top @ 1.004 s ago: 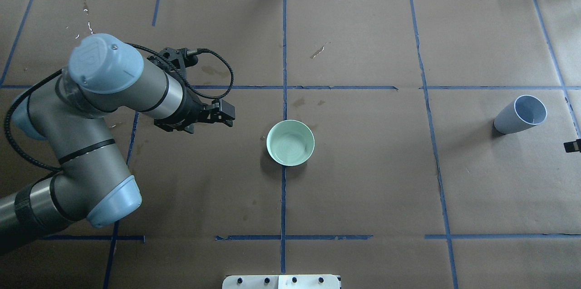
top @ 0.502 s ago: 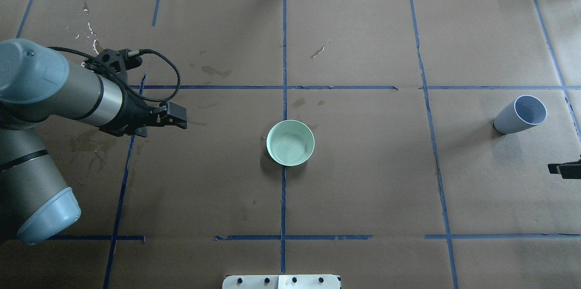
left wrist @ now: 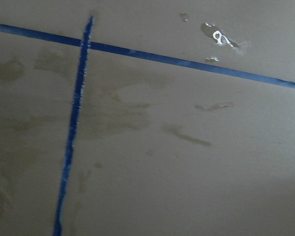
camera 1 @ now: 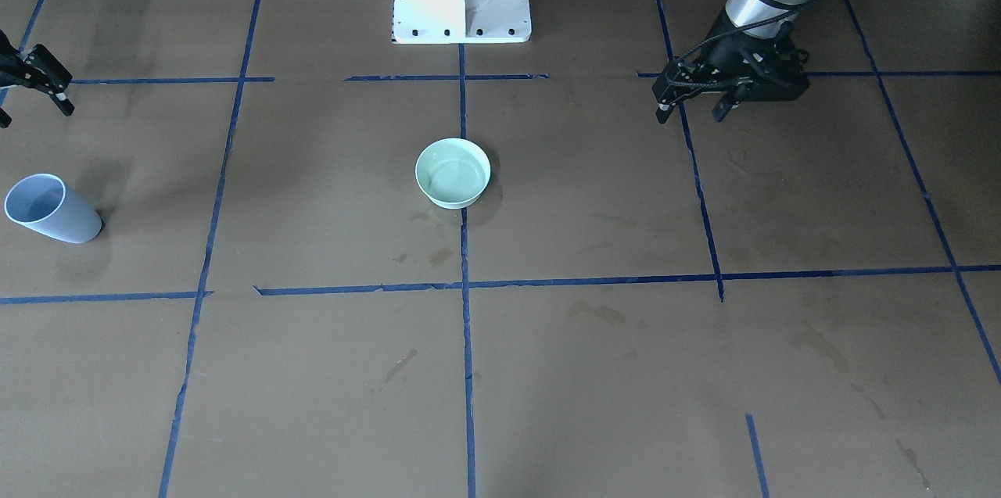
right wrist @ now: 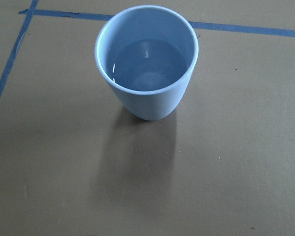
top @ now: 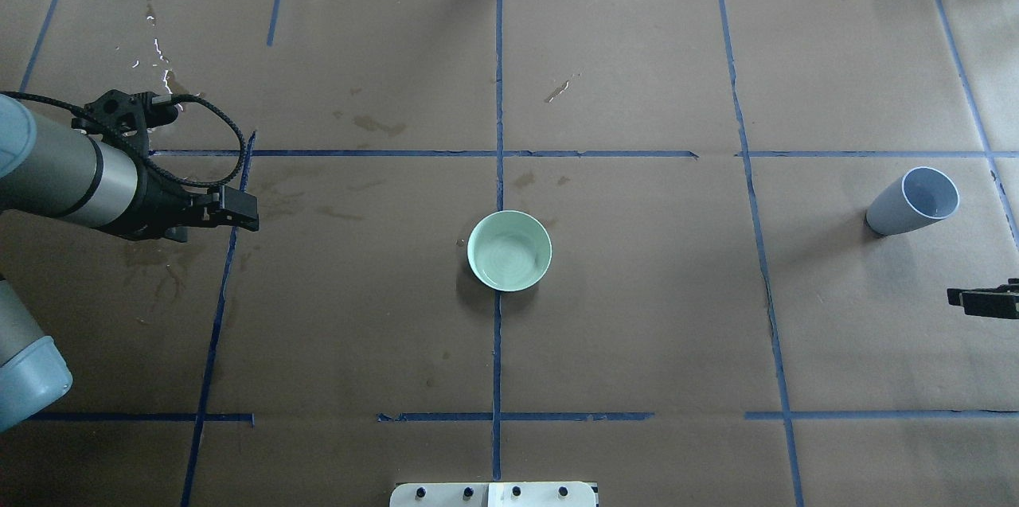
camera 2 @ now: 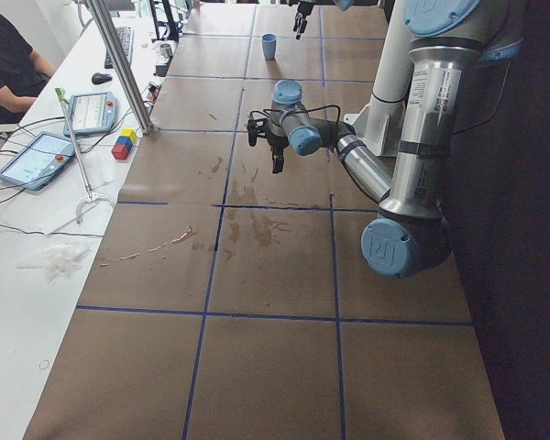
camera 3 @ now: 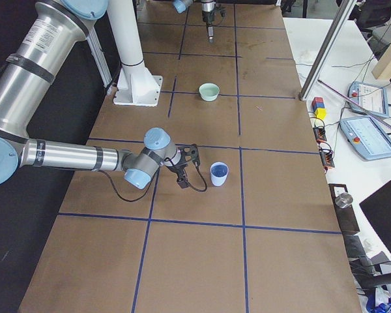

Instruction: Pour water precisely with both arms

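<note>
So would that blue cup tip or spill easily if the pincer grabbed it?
Probably tippy: the cup narrows toward its base. Water partly fills it, so jerks would likely slosh it. Its smooth wall looks rigid but maybe slippery.

A brown paper-covered surface (top: 637, 348) carries a grid of blue tape lines (top: 497, 93) and dull brownish stains (top: 151, 256). A pale green round bowl (top: 509, 250) sits on the central line. A light blue tapered cup (top: 911, 201) stands upright, well apart from it. Red, yellow and blue blocks (camera 2: 123, 145) lie near two tablets (camera 2: 32, 158).
</note>
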`<state>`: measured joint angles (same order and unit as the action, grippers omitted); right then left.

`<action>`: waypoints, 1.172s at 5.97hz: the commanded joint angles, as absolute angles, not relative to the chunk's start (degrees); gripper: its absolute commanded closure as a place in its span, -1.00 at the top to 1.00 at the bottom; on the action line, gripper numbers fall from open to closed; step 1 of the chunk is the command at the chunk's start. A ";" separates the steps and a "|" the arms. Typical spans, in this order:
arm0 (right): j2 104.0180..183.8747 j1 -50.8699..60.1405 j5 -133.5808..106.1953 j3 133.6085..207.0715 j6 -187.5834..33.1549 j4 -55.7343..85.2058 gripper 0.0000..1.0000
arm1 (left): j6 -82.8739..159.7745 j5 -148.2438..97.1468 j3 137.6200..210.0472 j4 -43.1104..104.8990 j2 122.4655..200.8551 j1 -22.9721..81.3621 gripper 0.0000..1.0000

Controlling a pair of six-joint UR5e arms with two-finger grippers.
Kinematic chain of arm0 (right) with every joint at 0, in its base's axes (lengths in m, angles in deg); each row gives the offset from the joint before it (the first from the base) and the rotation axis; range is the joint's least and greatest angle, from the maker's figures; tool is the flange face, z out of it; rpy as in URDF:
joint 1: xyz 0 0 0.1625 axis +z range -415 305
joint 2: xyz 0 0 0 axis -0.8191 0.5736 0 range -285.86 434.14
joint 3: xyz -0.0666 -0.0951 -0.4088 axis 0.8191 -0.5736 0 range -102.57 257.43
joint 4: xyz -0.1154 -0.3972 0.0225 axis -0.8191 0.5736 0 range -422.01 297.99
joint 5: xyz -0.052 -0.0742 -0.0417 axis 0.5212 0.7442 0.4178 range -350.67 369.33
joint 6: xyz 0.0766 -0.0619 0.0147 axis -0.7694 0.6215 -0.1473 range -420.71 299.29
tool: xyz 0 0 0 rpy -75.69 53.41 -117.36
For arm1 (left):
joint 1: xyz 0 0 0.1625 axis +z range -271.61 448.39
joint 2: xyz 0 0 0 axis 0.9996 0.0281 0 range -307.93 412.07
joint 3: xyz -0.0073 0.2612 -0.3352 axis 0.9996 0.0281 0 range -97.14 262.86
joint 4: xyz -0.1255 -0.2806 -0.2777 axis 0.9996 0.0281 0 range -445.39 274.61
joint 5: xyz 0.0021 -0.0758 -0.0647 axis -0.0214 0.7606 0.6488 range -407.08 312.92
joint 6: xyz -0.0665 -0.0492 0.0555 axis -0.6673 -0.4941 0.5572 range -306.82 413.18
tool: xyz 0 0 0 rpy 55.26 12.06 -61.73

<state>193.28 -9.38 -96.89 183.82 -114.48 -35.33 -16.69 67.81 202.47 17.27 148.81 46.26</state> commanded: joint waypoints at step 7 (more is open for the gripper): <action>192.53 -31.24 -54.08 175.61 -126.68 -48.81 1.00 | -15.90 67.26 203.36 17.27 147.25 45.94 1.00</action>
